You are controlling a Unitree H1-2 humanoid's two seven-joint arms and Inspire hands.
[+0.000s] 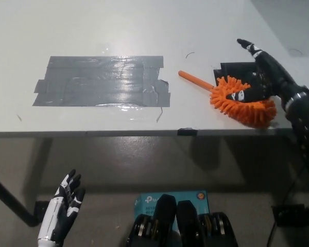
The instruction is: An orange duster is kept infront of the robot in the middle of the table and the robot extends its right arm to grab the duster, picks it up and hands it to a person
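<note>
An orange duster (241, 103) lies on the white table (118, 31) at the right, its fluffy head near the front edge and its thin orange handle (194, 80) pointing up-left. My black right hand (257, 77) is over the duster's head, open, with one fingertip (232, 96) above the fluff and another stretched out beyond it. Nothing is held. My white left hand (64, 203) is open in front of the table at the lower left.
A large patch of grey tape (103, 81) covers the table's middle left. A black tape patch (237, 69) lies under the duster and my hand. The table's front edge (144, 132) runs across the picture, with floor below.
</note>
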